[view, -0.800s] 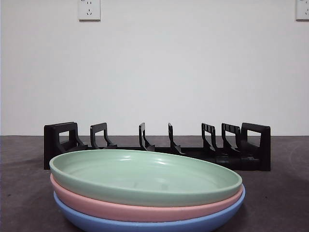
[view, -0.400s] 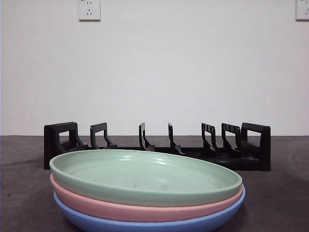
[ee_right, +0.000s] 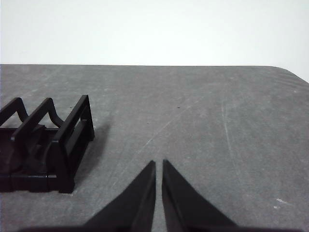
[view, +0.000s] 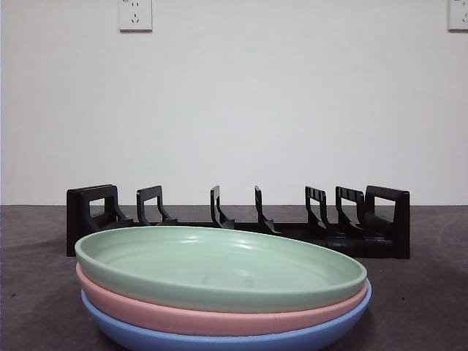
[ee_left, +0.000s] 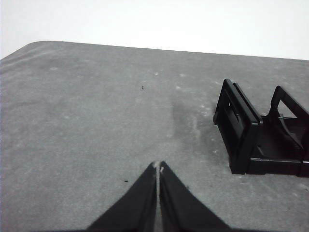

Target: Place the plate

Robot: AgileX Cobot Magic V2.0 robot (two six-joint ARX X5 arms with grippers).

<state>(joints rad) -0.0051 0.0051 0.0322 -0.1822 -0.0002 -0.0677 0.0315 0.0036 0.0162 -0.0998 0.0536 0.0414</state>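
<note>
Three plates are stacked near the camera in the front view: a green plate [view: 219,267] on top, a pink plate [view: 183,316] under it and a blue plate [view: 219,340] at the bottom. Behind them stands a black slotted plate rack [view: 238,219], with no plates in it. One end of the rack shows in the left wrist view [ee_left: 258,133], the other end in the right wrist view [ee_right: 46,145]. My left gripper [ee_left: 158,166] is shut and empty over bare table beside the rack. My right gripper [ee_right: 159,163] is shut and empty beside the rack's other end. Neither arm shows in the front view.
The table [view: 424,300] is dark grey with a white wall behind it. Wall sockets [view: 135,13] sit high on the wall. The table's rounded far corners show in the left wrist view [ee_left: 34,46] and the right wrist view [ee_right: 285,70].
</note>
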